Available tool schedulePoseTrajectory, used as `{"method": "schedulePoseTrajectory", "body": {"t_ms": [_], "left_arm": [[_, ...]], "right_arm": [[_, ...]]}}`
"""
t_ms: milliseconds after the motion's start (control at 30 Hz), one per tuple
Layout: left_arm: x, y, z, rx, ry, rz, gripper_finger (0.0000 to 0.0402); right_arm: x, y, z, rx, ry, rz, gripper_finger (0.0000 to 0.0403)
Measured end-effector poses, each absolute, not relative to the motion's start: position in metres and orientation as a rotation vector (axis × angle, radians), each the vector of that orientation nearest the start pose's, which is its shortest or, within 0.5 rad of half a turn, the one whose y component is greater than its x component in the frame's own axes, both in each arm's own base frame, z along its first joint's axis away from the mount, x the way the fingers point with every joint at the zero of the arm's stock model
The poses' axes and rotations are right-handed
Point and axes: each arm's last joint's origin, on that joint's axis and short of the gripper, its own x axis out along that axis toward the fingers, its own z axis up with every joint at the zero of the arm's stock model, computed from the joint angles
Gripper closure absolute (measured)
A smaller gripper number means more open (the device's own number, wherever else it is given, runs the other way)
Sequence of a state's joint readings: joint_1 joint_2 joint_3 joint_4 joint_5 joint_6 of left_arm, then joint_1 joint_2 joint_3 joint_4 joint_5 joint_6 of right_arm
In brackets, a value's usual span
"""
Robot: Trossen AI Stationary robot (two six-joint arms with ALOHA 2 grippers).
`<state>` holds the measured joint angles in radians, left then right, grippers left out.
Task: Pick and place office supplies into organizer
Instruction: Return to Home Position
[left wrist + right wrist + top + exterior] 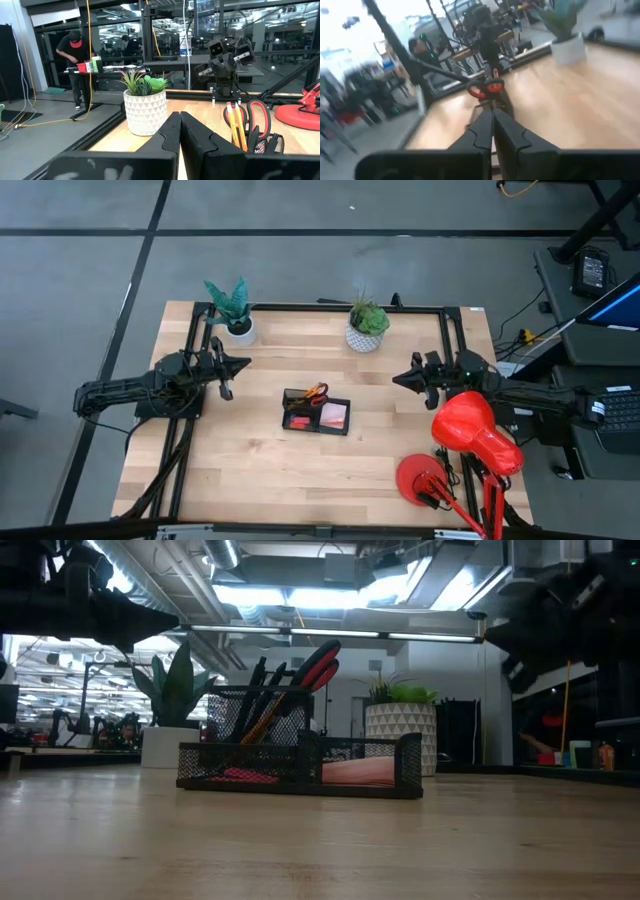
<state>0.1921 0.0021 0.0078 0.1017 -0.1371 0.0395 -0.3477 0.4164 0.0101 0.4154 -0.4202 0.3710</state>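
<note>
High view: the black wire-mesh organizer tray (289, 407) sits in the middle of the pale wooden bench (250, 470), between the left gripper (244, 364) and the right gripper (397, 378) and well apart from both.

Low view: red-handled scissors (318, 665) and thin orange pencils (262, 722) lean in its tall compartment (a pink sticky-note block (355, 772) lies in the low one).

Left wrist view: the fingers are clenched on nothing.

Right wrist view: the fingers are likewise pressed together and empty.
</note>
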Motion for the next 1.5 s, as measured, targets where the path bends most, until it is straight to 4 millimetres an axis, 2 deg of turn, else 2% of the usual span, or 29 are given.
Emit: {"method": "schedulePoseTrajectory", "body": {"t_ms": [100,267,400,600,767,900,1500], "left_arm": [[0.094,0.022,0.176,0.042,-0.101,0.330,0.0396],[0.094,0.022,0.176,0.042,-0.101,0.331,0.0399],[0.094,0.022,0.176,0.042,-0.101,0.330,0.0398],[0.094,0.022,0.176,0.042,-0.100,0.330,0.0397],[0.094,0.022,0.176,0.042,-0.100,0.330,0.0399],[0.094,0.022,0.176,0.042,-0.100,0.330,0.0397],[0.094,0.022,0.176,0.042,-0.099,0.330,0.0396]], "right_arm": [[0.118,-0.030,0.169,0.467,0.008,0.073,0.0387],[0.118,-0.030,0.171,0.281,-0.012,0.079,0.0390],[0.120,-0.021,0.167,0.178,0.026,0.115,0.0391],[0.115,0.002,0.171,0.136,-0.007,0.169,0.0391],[0.103,0.011,0.173,0.086,-0.044,0.219,0.0391],[0.096,0.014,0.170,0.057,-0.039,0.235,0.0391],[0.097,0.019,0.168,0.021,-0.019,0.285,0.0391]]}}
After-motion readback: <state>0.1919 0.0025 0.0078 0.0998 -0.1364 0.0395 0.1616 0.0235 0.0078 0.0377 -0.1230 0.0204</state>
